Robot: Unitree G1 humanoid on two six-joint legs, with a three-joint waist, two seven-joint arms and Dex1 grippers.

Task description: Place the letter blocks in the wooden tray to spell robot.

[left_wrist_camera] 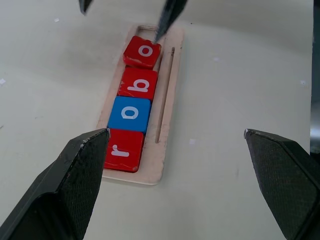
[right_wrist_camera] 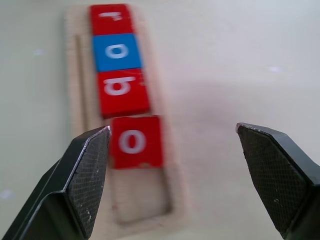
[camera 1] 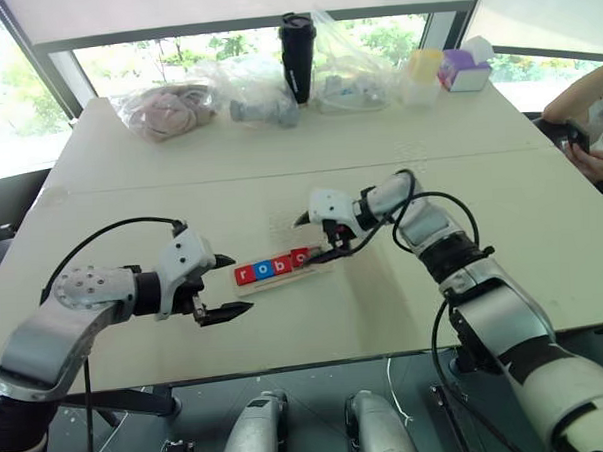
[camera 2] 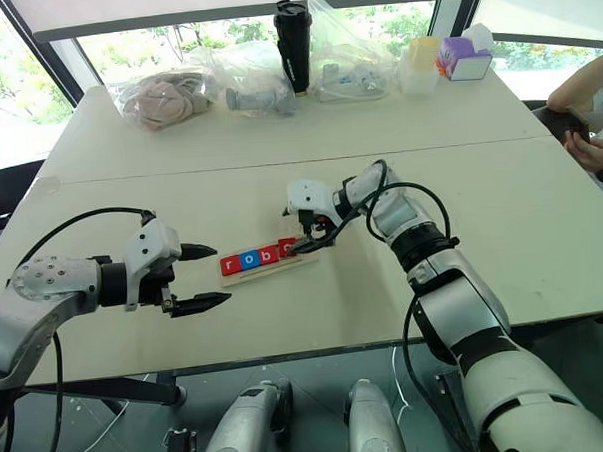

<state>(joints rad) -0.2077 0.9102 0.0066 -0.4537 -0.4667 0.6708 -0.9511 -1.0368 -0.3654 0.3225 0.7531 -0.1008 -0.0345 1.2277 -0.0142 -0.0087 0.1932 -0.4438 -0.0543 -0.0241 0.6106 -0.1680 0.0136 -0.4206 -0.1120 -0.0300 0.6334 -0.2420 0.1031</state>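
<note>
Right gripper (right_wrist_camera: 172,172), fingers spread and holding nothing, hangs over the wooden tray's (left_wrist_camera: 169,95) vacant end beside the second red "o" block (left_wrist_camera: 142,52), with r, o, b seated alongside; left gripper (camera 1: 222,287), jaws spread, waits near the tray's "r" end.

1. Our left arm reaches in from the left, forearm roughly level, wrist bent inward toward the middle.
2. Our left gripper (camera 1: 230,284) points forward and to the right, tilted a little downward, and its two black fingers (left_wrist_camera: 75,175) stand wide apart with nothing between them.
3. Our right arm stretches forward from the right, elbow bent, with the wrist turned sharply to the left.
4. Our right gripper (camera 1: 315,235) points left and downward, its fingers (right_wrist_camera: 80,180) spread wide and holding nothing.
</note>
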